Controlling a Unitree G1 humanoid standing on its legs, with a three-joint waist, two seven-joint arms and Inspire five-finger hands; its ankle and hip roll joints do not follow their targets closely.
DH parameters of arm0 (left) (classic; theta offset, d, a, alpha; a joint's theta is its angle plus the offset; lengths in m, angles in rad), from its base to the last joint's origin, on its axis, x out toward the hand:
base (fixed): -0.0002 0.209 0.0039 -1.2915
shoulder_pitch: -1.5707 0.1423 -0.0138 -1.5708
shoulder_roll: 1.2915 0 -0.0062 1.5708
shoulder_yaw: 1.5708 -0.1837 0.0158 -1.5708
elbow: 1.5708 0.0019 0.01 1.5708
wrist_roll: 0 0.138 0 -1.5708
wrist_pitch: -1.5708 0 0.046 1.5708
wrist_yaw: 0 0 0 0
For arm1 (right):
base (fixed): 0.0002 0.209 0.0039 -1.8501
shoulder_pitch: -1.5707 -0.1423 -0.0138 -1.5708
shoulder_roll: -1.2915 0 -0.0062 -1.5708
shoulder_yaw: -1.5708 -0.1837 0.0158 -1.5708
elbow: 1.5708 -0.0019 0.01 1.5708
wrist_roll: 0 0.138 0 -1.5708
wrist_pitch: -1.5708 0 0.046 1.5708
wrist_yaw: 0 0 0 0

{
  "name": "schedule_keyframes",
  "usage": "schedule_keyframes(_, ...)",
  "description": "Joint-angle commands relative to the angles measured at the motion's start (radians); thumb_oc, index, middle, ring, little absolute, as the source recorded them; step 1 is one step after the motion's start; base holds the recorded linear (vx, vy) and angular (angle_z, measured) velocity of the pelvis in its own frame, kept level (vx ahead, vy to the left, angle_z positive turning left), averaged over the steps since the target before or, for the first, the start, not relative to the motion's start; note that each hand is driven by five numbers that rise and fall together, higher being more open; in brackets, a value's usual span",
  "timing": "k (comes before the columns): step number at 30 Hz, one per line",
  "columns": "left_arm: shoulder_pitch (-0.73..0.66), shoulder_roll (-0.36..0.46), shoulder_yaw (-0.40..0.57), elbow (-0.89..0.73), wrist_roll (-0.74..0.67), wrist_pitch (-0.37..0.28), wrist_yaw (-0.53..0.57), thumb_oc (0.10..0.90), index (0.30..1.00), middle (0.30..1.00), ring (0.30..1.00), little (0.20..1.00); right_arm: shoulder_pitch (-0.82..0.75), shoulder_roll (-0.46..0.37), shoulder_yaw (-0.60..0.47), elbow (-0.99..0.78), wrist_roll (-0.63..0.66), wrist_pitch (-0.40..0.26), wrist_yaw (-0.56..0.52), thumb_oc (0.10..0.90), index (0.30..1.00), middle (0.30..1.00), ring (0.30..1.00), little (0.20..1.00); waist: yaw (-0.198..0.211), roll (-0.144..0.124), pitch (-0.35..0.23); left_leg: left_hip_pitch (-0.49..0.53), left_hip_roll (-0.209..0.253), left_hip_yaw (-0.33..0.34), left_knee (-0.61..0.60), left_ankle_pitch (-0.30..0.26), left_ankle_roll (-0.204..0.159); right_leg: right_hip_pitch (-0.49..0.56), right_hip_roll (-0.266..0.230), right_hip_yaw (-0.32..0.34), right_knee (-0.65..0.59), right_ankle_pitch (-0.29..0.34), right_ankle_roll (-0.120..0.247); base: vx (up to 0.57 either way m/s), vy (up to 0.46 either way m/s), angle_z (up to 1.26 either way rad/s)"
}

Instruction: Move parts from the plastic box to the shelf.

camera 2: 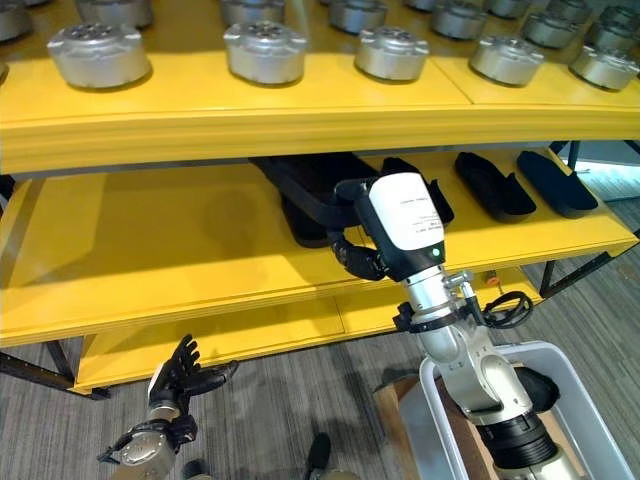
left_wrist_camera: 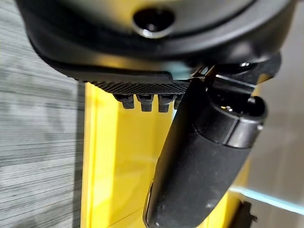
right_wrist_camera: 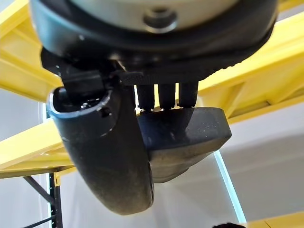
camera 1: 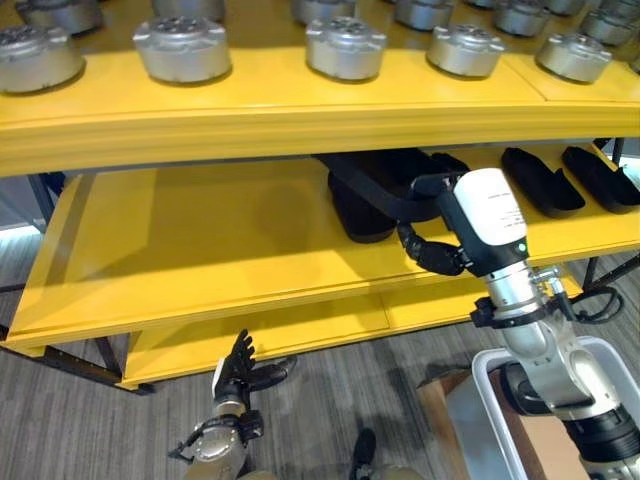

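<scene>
Black moulded part (right_wrist_camera: 183, 137) sits pinched in my right hand (camera 1: 432, 255), my fingers (right_wrist_camera: 167, 97) curled over its top edge and my thumb (right_wrist_camera: 107, 152) pressed against its near side. I hold it over the middle level of the yellow shelf (camera 1: 200, 250), just inside that level's front edge and toward its right half. Whether the part already rests on the shelf board I cannot tell, since my forearm covers the contact.

Behind my hand, a further dark part (camera 1: 360, 205) lies near the back of the same level, and two more black parts (camera 1: 540, 180) lie side by side toward the right end.

Along the top level stands a row of round silver metal parts (camera 1: 345, 45), spaced apart near the front edge.

My left hand (camera 1: 238, 372) hangs low in front of the shelf's bottom level, fingers straight and slightly spread, holding nothing.

At the lower right, beside my right arm, shows the rim of the pale plastic box (camera 1: 490, 400).
</scene>
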Motion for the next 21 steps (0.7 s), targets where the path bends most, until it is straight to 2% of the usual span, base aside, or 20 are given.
schedule_keyframes(1,-0.004,0.062,0.029,-0.122,-0.002,-0.078,-0.008,0.9,1.0,1.0,1.0,1.0,-0.112,-0.026,-0.12,-0.108,0.018,-0.02,-0.12,0.4,0.3,0.3,0.3,0.3,0.017,0.011,-0.104,-0.011,0.026,-0.087,-0.063,0.009,-0.063,0.1,-0.158,0.004,0.074,-0.078,0.14,0.33,0.7,0.54)
schedule_keyframes(2,-0.004,0.063,0.028,-0.122,-0.003,-0.078,-0.008,0.9,1.0,1.0,1.0,1.0,-0.111,-0.026,-0.121,-0.108,0.018,-0.02,-0.119,0.4,0.3,0.3,0.3,0.3,0.017,0.009,-0.104,-0.014,0.023,-0.087,-0.065,0.014,-0.061,0.098,-0.161,0.003,0.073,-0.074,0.139,0.12,0.27,1.1)
schedule_keyframes(4,-0.008,0.074,0.027,-0.123,0.01,-0.08,-0.011,0.9,1.0,1.0,1.0,1.0,-0.11,-0.017,-0.128,-0.114,0.004,-0.013,-0.12,0.4,0.3,0.3,0.3,0.3,0.024,0.007,-0.107,0.001,-0.018,-0.086,-0.09,-0.01,-0.054,0.111,-0.189,-0.002,0.077,-0.066,0.151,0.11,0.251,1.01)
schedule_keyframes(6,-0.016,0.089,0.03,-0.123,0.021,-0.08,-0.01,0.9,1.0,1.0,1.0,1.0,-0.113,-0.003,-0.123,-0.11,0.001,-0.007,-0.114,0.4,0.3,0.3,0.3,0.3,0.034,-0.005,-0.108,0.01,-0.056,-0.074,-0.098,-0.023,-0.04,0.114,-0.219,-0.006,0.08,-0.045,0.162,0.09,0.218,-0.04)
schedule_keyframes(7,-0.016,0.09,0.031,-0.123,0.022,-0.08,-0.01,0.9,1.0,1.0,1.0,1.0,-0.114,-0.002,-0.123,-0.11,0.001,-0.007,-0.114,0.4,0.3,0.3,0.3,0.3,0.034,-0.009,-0.107,0.011,-0.06,-0.073,-0.098,-0.024,-0.038,0.114,-0.223,-0.004,0.081,-0.044,0.164,0.08,0.211,0.12)
schedule_keyframes(8,-0.022,0.102,0.036,-0.123,0.032,-0.082,-0.006,0.9,1.0,1.0,1.0,1.0,-0.118,0.01,-0.115,-0.104,-0.007,0.001,-0.11,0.4,0.3,0.3,0.3,0.3,0.041,-0.016,-0.105,0.016,-0.087,-0.062,-0.1,-0.041,-0.025,0.113,-0.245,-0.004,0.084,-0.021,0.177,0.05,0.144,0.32)
schedule_keyframes(14,0.0,0.114,0.043,-0.125,0.042,-0.071,-0.015,0.9,1.0,1.0,1.0,1.0,-0.127,0.066,-0.065,-0.031,-0.016,0.037,-0.079,0.4,0.3,0.3,0.3,0.3,0.08,-0.061,-0.097,0.009,-0.162,-0.044,-0.1,-0.084,0.011,0.111,-0.316,-0.028,0.082,0.056,0.221,0.08,0.184,0.03)
schedule_keyframes(17,0.004,0.116,0.039,-0.127,0.043,-0.069,-0.018,0.9,1.0,1.0,1.0,1.0,-0.133,0.078,-0.053,-0.012,-0.009,0.041,-0.076,0.4,0.3,0.3,0.3,0.3,0.088,-0.066,-0.091,0.0,-0.166,-0.044,-0.088,-0.089,0.013,0.108,-0.321,-0.033,0.084,0.058,0.221,0.01,0.03,0.02)
schedule_keyframes(18,0.011,0.12,0.035,-0.124,0.043,-0.066,-0.025,0.9,1.0,1.0,1.0,1.0,-0.142,0.089,-0.04,0.013,-0.01,0.054,-0.072,0.4,0.3,0.3,0.3,0.3,0.106,-0.071,-0.074,-0.015,-0.164,-0.048,-0.066,-0.099,0.011,0.109,-0.321,-0.046,0.089,0.051,0.222,0.0,0.0,0.0)
schedule_keyframes(21,0.014,0.123,0.035,-0.124,0.042,-0.065,-0.029,0.9,1.0,1.0,1.0,1.0,-0.154,0.094,-0.034,0.023,-0.012,0.056,-0.074,0.4,0.3,0.3,0.3,0.3,0.11,-0.077,-0.064,-0.039,-0.167,-0.051,-0.043,-0.102,0.013,0.103,-0.328,-0.057,0.091,0.054,0.222,-0.01,0.003,-0.01)
